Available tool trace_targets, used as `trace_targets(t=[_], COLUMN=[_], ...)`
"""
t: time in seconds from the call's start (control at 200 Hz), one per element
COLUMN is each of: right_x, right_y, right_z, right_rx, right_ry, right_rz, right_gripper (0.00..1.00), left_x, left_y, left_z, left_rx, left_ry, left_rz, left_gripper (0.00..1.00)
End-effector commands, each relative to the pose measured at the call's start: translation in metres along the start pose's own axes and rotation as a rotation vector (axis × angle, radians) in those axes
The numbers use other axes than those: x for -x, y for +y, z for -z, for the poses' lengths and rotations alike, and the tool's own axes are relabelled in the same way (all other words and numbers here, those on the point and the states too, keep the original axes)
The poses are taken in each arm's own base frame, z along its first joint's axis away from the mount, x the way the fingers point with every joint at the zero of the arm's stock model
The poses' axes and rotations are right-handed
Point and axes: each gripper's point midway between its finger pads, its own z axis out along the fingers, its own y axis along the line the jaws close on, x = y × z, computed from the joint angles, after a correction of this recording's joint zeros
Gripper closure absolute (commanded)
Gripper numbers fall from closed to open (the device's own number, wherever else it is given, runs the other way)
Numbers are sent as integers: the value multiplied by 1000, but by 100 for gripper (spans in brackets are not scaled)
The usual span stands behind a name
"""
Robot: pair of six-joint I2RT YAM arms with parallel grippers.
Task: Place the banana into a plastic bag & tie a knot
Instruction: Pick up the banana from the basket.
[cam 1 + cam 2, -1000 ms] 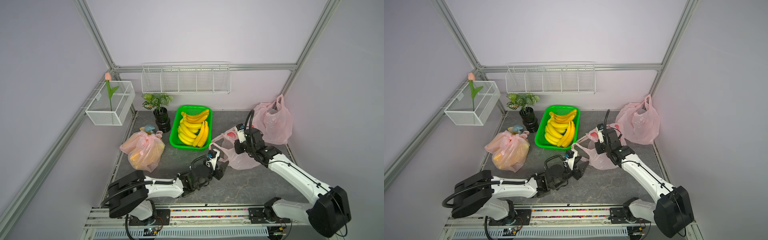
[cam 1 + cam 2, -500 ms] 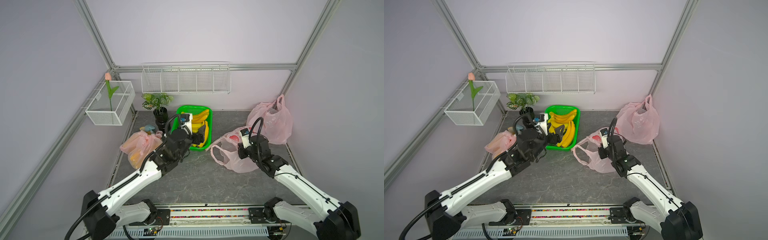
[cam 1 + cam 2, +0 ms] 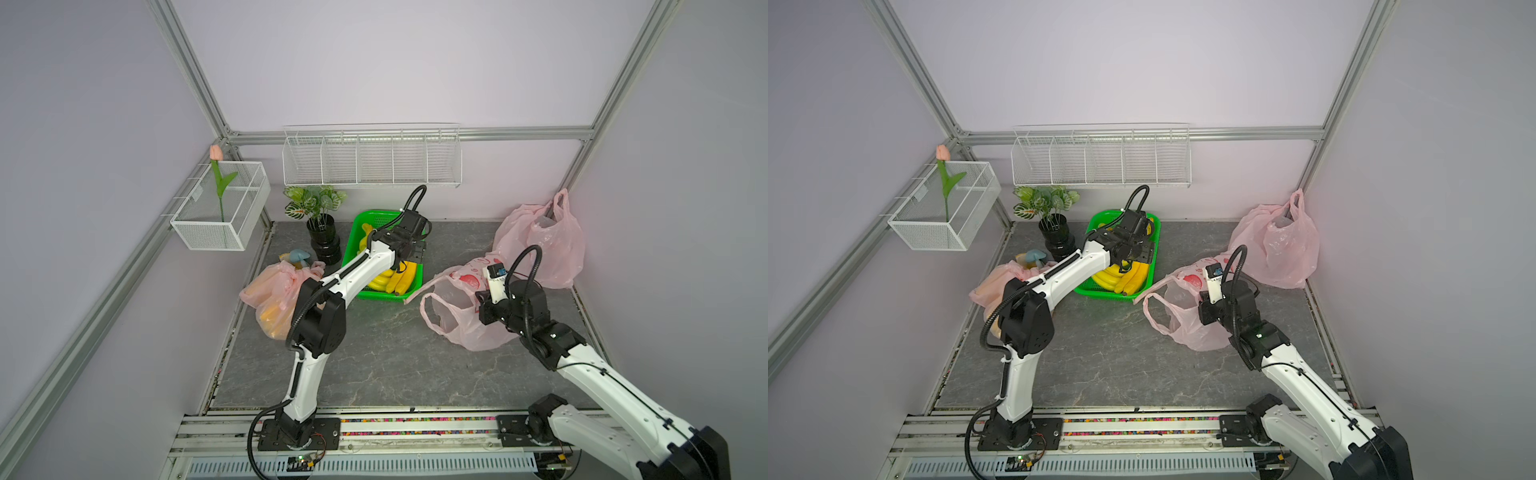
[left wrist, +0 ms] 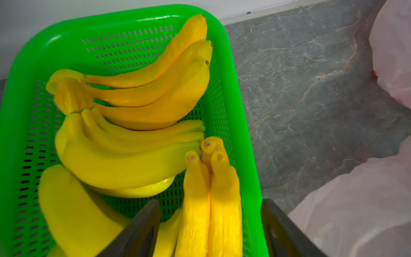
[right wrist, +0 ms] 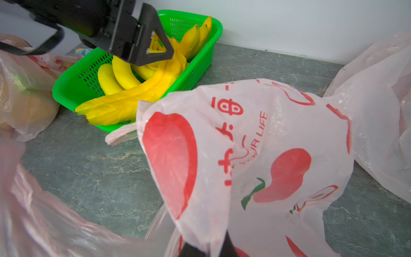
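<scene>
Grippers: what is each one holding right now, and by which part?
Right gripper pinches the printed pink bag by a fold of film near its mouth. Left gripper, open over the bananas, holds nothing.

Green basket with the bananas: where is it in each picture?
Top view: green perforated plastic basket near the back wall, right of the black plant pot.
Top view: by that pot too.
Left wrist view: fills over half the picture.
Right wrist view: it sits beyond the printed pink plastic bag.
Shared landmark: yellow bananas inside it.
</scene>
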Motion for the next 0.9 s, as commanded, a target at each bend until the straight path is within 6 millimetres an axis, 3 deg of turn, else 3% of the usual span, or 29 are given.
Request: trace_targets(t=[0.0, 0.16, 0.29, 0.465, 0.59, 0.895], right_x=[1, -2, -8, -4, -4, 0], right_y=[6, 8, 7, 6, 10, 10], right_z=[0, -2, -4, -8, -14, -9], right_rx=[39, 51, 44, 38, 56, 47], right_ry=[-30, -28, -18, -11, 4, 1], right_rz=[-20, -30, -32, -23, -34, -34], right_gripper=[94, 93, 93, 93, 93, 93], left_x=[-1, 7, 4, 5, 13, 41], left_y=[0, 9, 14, 12, 16, 27], left_z=[-7, -23, -35, -35, -25, 25], left_rx=[-21, 25, 26, 7, 21, 23], left_ry=[53, 27, 34, 32, 1, -151], left_rz=[15, 44, 59, 72, 85, 145], left_gripper=[28, 31, 42, 56, 71, 84])
